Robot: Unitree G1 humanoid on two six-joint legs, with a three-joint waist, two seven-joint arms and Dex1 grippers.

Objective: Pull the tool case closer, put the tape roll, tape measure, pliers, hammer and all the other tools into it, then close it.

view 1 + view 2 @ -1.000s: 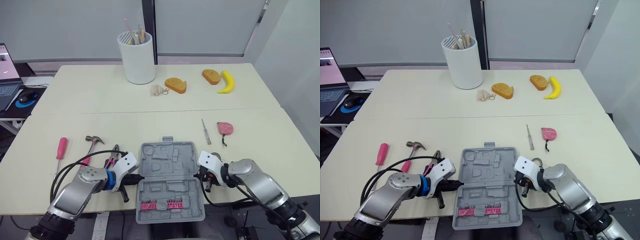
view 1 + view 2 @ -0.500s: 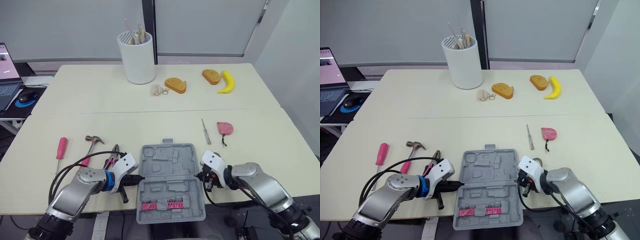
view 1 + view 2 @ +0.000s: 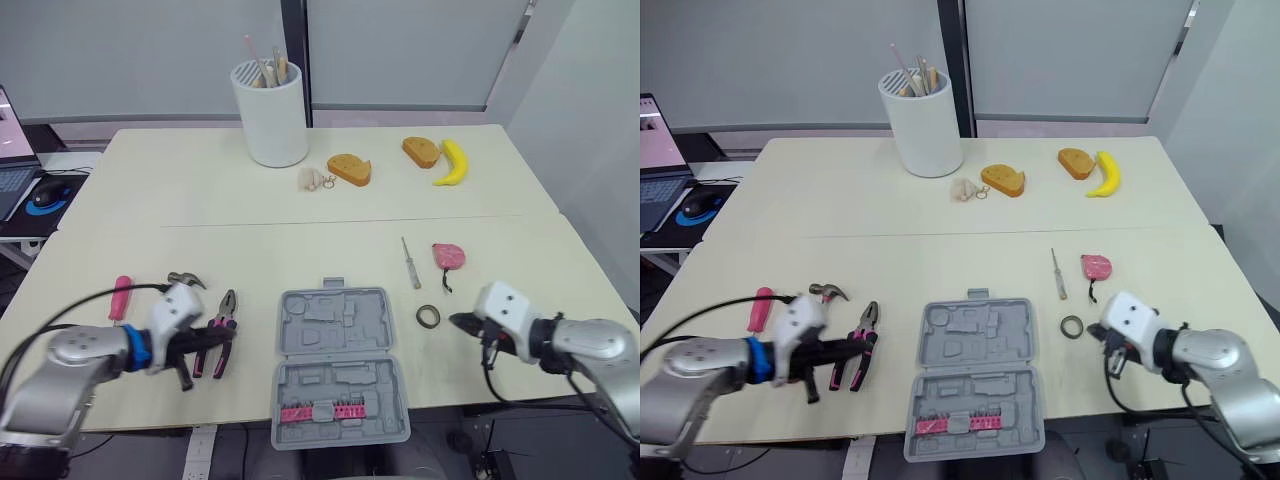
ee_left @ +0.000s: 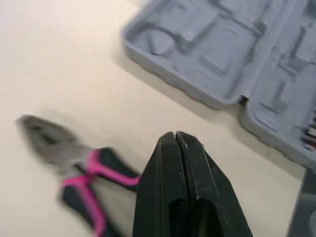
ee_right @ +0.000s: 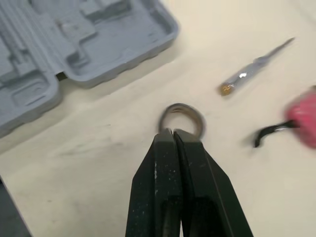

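Note:
The grey tool case (image 3: 338,360) lies open at the table's front edge, with pink bits in its near half. My left gripper (image 3: 222,336) is shut and empty, its tip over the pink-handled pliers (image 3: 222,325) left of the case. The hammer (image 3: 185,282) and a pink screwdriver (image 3: 120,297) lie further left. My right gripper (image 3: 456,321) is shut, its tip just beside the tape roll (image 3: 428,316), which shows right in front of the fingertips (image 5: 172,133). A thin screwdriver (image 3: 410,262) and the pink tape measure (image 3: 449,256) lie beyond the roll.
A white holder with utensils (image 3: 270,110) stands at the back, with two bread pieces (image 3: 350,168), a banana (image 3: 455,162) and a small keyring (image 3: 315,180) nearby. A mouse (image 3: 45,195) sits on a side desk to the left.
Both grippers have drawn away from the case's sides. The left went leftward to the pliers, the right went rightward past the tape roll. The case lies where it was.

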